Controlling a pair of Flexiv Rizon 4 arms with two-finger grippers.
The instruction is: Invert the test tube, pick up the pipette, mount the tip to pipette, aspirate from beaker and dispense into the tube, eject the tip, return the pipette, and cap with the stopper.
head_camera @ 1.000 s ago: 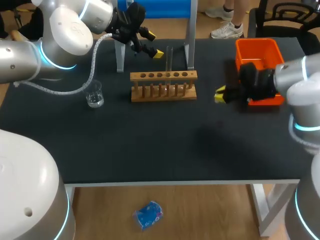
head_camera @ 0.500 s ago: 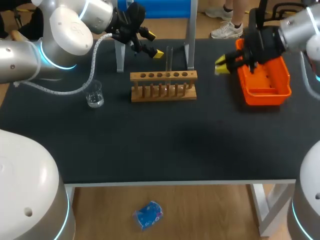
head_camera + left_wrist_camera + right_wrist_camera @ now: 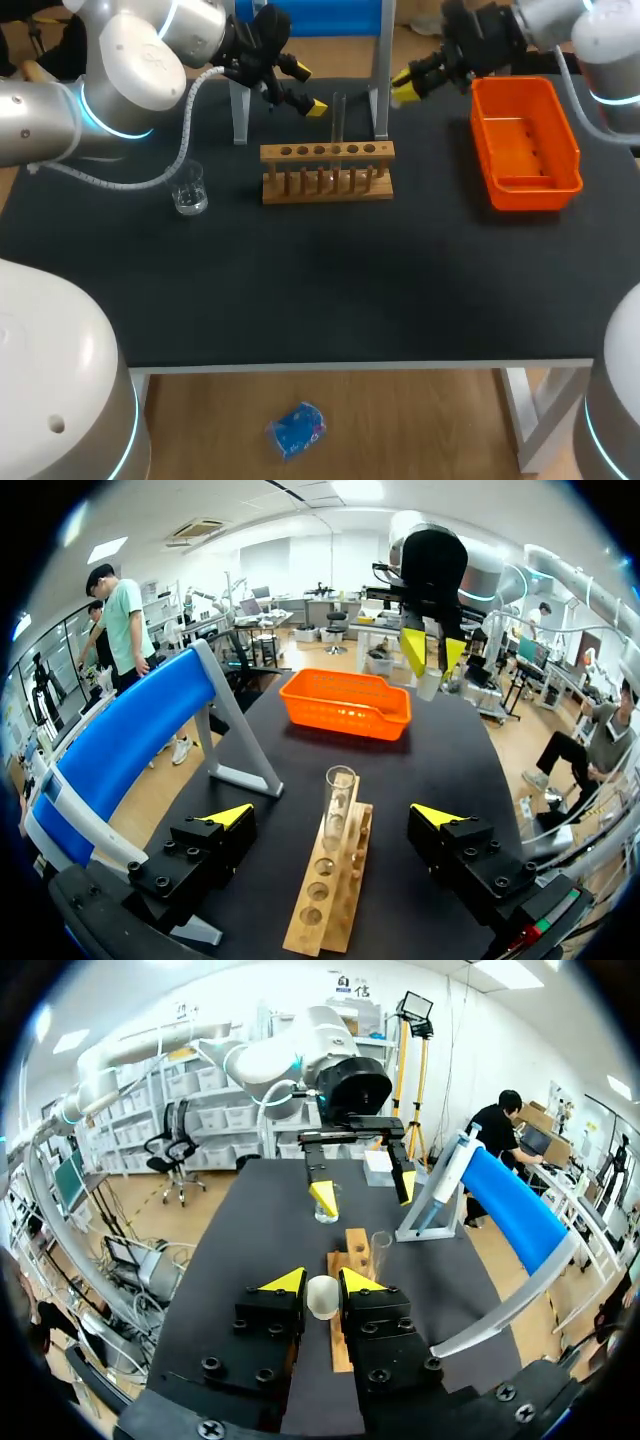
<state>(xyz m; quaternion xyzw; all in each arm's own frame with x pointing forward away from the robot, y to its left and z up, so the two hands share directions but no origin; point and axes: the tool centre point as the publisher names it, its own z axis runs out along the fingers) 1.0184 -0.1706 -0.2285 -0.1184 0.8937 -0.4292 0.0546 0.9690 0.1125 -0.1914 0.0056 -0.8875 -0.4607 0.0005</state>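
A clear test tube stands upright in the wooden rack. My left gripper hangs open just behind and left of the tube, which shows between its fingers from the left wrist view as the tube in the rack. My right gripper is at the table's back, right of the tube. It is shut on a small white stopper, with the tube ahead of it. The pipette hangs on the blue stand. A glass beaker sits left of the rack.
An orange bin lies at the right rear of the table. The blue stand's legs rise right behind the rack, close to both grippers. From the left wrist view my right gripper hangs higher than the bin.
My right arm has swung from the bin's near left corner up and leftward to the back of the table, stopper still in its fingers. The left arm has not moved.
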